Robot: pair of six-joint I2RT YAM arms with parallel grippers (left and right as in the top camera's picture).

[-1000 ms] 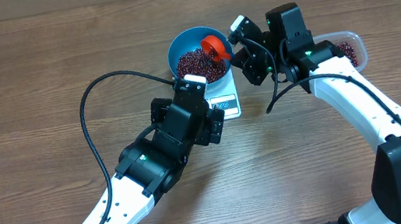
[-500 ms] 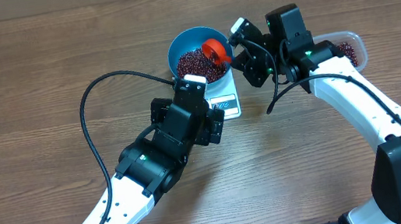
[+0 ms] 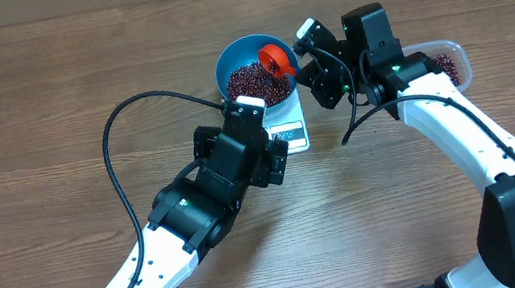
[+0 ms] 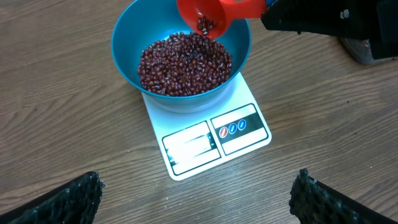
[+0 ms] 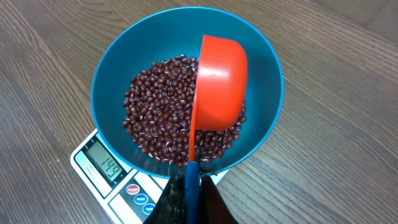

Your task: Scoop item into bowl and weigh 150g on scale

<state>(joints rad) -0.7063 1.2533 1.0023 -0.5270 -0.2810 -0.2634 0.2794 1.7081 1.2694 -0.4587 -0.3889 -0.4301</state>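
Red scoop (image 5: 217,93) tilts above beans (image 5: 155,115) in blue bowl (image 5: 109,71).

We see bright, even, diffuse light from above on bench (image 3: 29,95); shadows soft, short beneath arms. We find faint sheen on bowl (image 5: 109,81) wall. Left end effector (image 4: 199,199) fingertips (image 4: 68,202) blurred at lower frame corners; centre sharp, scale (image 5: 87,155) display washed out.

Wood-grain bench (image 3: 26,76) carrying a flat white scale (image 3: 292,135) near its middle, clear plastic tub (image 3: 461,59) sitting apart on the scale's right, both resting directly on it.
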